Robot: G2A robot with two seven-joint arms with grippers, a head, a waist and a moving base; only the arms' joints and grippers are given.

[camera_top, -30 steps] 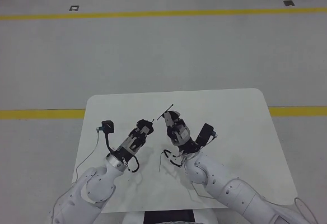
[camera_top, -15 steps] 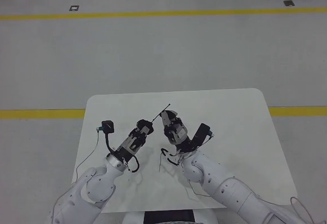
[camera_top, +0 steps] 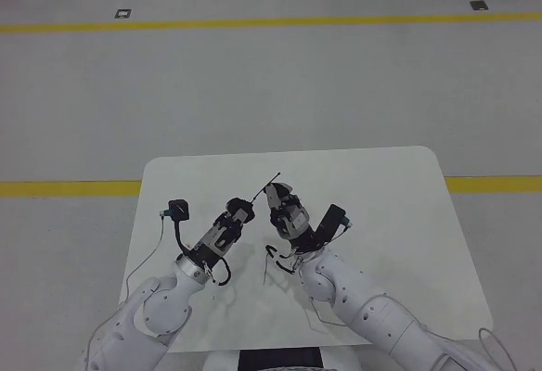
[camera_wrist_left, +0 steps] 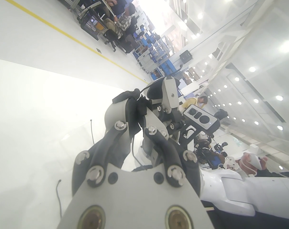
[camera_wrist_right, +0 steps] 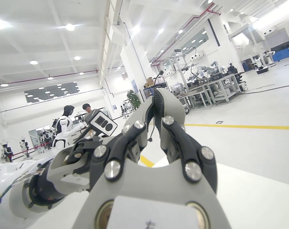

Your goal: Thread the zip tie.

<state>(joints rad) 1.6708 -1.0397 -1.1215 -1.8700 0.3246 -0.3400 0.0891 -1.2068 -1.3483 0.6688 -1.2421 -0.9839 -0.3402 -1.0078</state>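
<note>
Right gripper, angled upward, pinches the zip tie.

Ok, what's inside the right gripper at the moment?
The right gripper is shut on a thin black zip tie. One end pokes out past the tip, and more strap hangs out behind. The stretch pinched in the grip itself is covered.

My top camera looks down on the table; wrist cameras sit close behind my left pincer and right pincer, each facing the other.
</note>
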